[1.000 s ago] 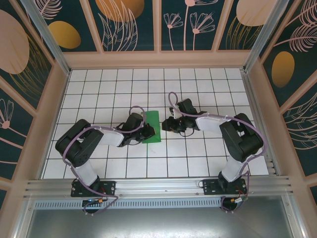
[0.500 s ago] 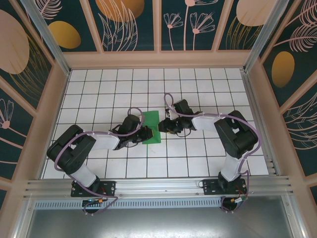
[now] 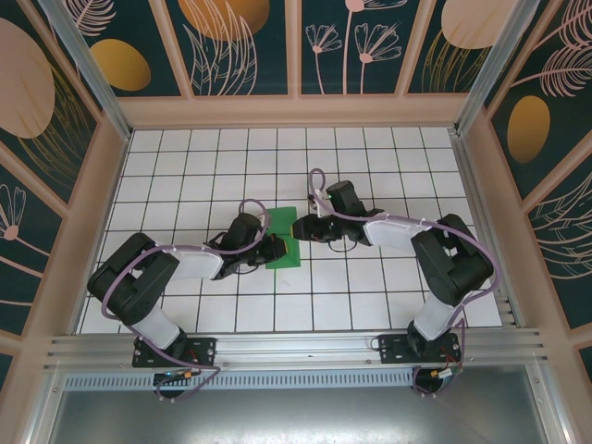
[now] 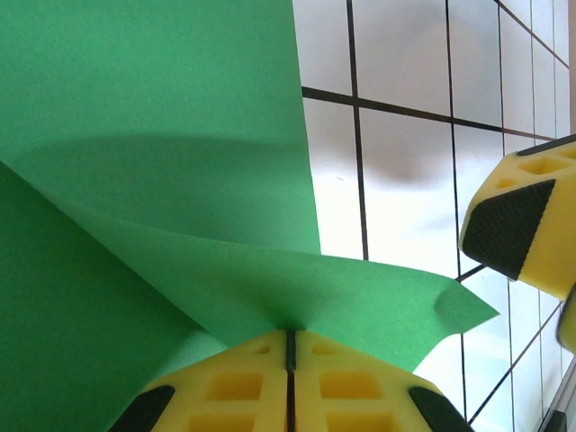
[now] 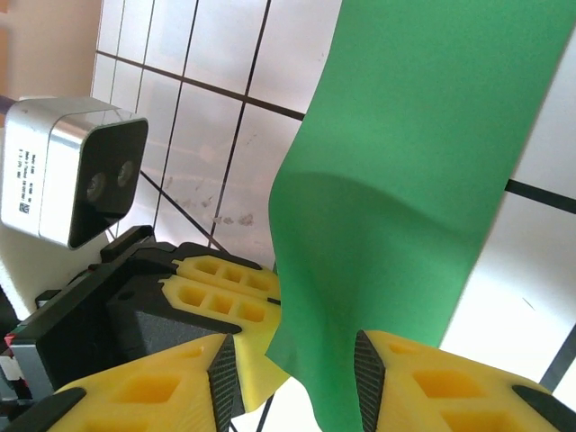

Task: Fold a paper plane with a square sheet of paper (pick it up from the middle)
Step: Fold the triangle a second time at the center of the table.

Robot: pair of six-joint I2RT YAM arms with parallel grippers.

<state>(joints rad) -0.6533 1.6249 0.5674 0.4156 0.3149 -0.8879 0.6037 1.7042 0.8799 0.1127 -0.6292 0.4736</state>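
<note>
Now the right claw (image 5: 288, 360) has been brought to the 3 o'clock edge of the square sheet of paper (image 3: 281, 222) at the middle of the desk (image 3: 370, 166), with its jaws parted around a lifted flap. The left claw (image 4: 290, 337) is kept clamped at 8 o'clock, so a fold is judged underway.

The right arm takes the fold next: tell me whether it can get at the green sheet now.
Probably yes: a lifted edge of the green sheet sits between the open right fingers, nothing in between; the left fingers are shut on another part of it.
</note>
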